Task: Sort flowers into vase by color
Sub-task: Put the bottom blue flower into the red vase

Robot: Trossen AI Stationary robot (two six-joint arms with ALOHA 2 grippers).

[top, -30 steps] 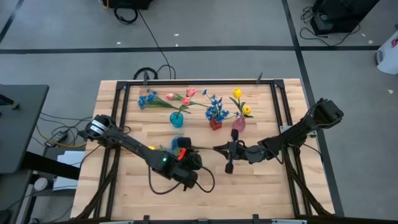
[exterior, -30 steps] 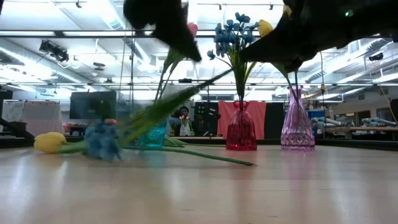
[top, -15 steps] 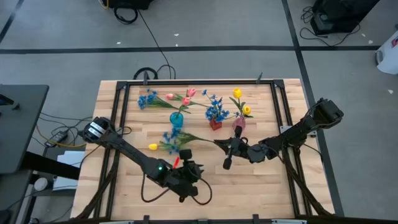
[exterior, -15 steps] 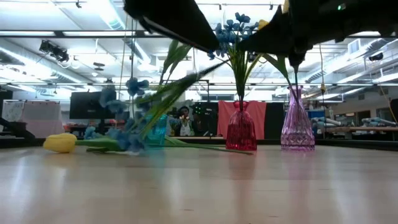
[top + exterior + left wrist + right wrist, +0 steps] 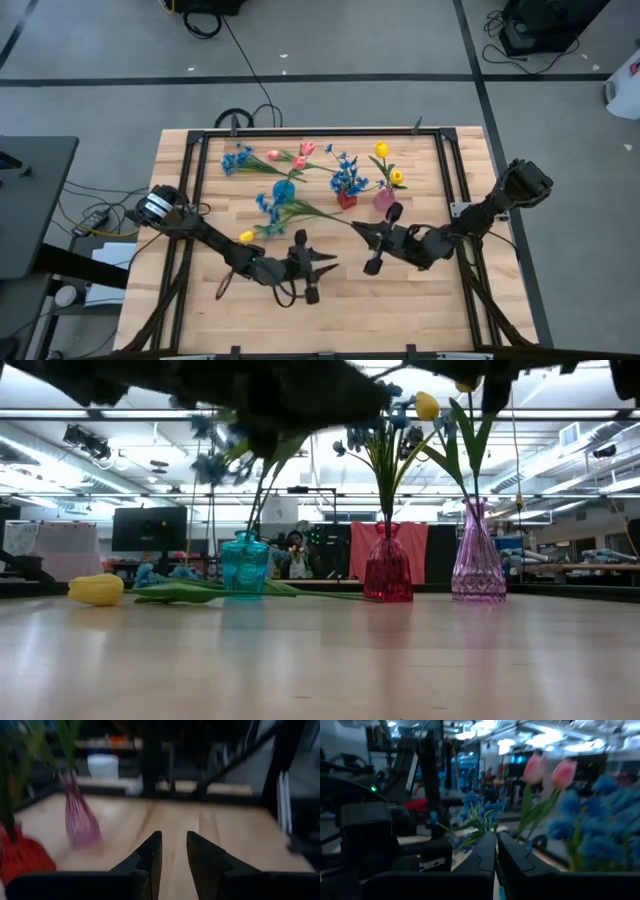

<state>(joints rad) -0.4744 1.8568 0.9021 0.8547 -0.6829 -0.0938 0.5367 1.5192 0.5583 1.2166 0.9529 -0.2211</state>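
On the wooden table [image 5: 420, 300], three glass vases [image 5: 386, 566] stand before a lab room. Left gripper [image 5: 173, 851] slightly parted, empty; right gripper [image 5: 495, 851] pinches a blue spray's stem [image 5: 315, 212].

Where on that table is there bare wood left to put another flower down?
The near strip of the table, in front of both grippers, is bare. So is the right side past the pink vase. The far middle is crowded: the teal vase, red vase and loose flowers lie close together, with a yellow tulip beside the left arm.
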